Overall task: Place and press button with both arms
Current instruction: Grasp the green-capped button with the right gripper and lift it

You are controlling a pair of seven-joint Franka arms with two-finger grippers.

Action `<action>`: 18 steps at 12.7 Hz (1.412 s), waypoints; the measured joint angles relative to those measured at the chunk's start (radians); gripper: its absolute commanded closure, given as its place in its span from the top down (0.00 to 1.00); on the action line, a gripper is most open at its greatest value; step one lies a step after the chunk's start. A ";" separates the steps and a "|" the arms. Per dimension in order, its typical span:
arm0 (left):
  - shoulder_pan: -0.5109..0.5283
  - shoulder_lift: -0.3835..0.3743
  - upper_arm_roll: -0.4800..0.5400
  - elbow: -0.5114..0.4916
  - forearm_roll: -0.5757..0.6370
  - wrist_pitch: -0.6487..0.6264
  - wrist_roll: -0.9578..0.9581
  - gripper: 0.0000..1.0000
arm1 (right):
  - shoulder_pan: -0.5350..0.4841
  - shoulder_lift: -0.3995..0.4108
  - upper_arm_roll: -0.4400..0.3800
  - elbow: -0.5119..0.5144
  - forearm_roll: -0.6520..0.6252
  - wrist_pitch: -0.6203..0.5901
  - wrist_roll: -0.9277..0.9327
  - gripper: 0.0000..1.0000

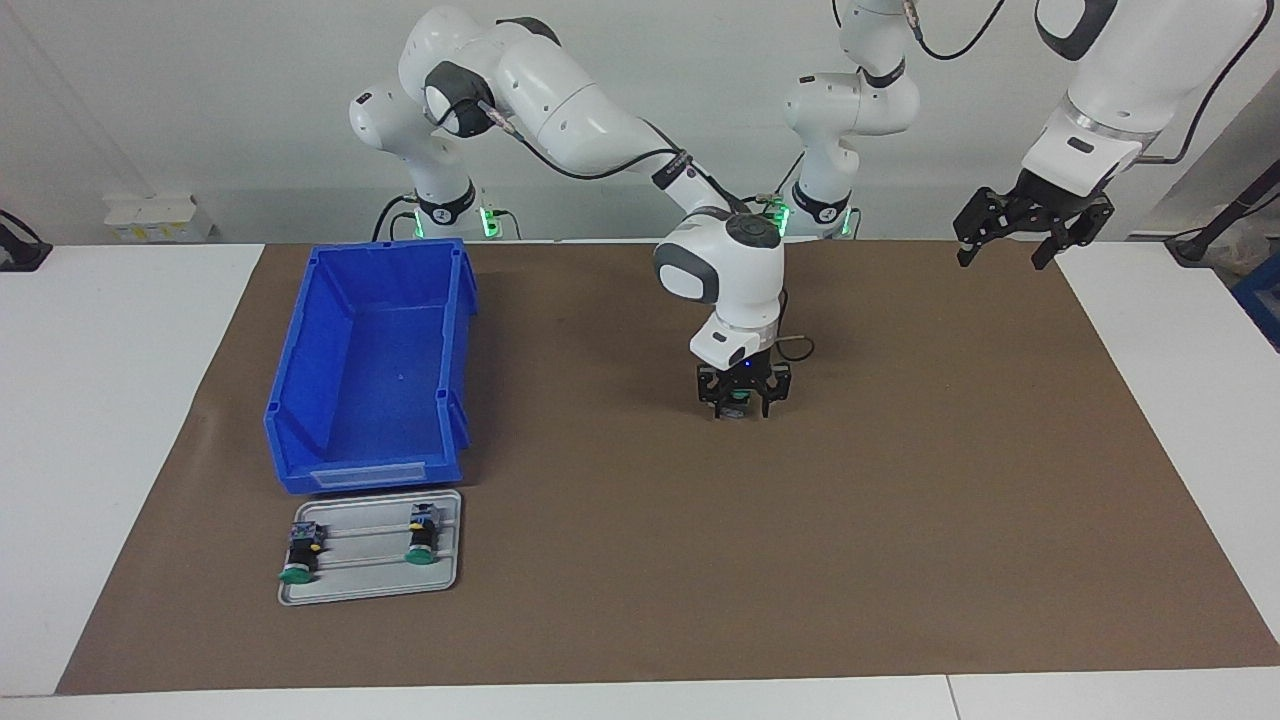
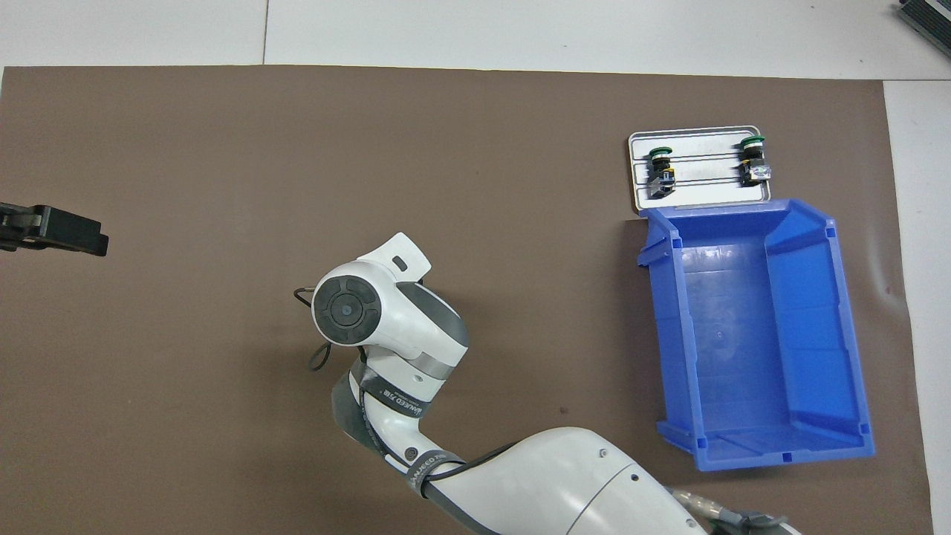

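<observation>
My right gripper (image 1: 742,403) is open around the button (image 1: 739,396), whose green cap shows between the fingers, down at the brown mat (image 1: 900,500) near the table's middle. In the overhead view the right arm's wrist (image 2: 349,308) hides both gripper and button. My left gripper (image 1: 1030,228) hangs open and empty, raised over the mat's edge at the left arm's end; it also shows in the overhead view (image 2: 52,229).
A blue bin (image 1: 290,370) stands empty toward the right arm's end. Farther from the robots, touching it, a grey tray (image 1: 450,575) holds two identical buttons (image 1: 300,552) (image 1: 420,535). The overhead view shows the tray (image 2: 706,195) and bin (image 2: 672,327) too.
</observation>
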 measured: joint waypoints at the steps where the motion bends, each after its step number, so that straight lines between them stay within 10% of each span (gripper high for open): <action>1: 0.000 0.000 0.000 0.000 0.000 0.000 0.000 1.00 | -0.001 0.000 -0.001 0.002 -0.011 -0.007 0.000 0.77; 18: 0.000 0.000 0.000 0.000 0.000 0.000 0.000 1.00 | -0.001 -0.001 -0.002 0.004 -0.013 -0.007 0.081 0.33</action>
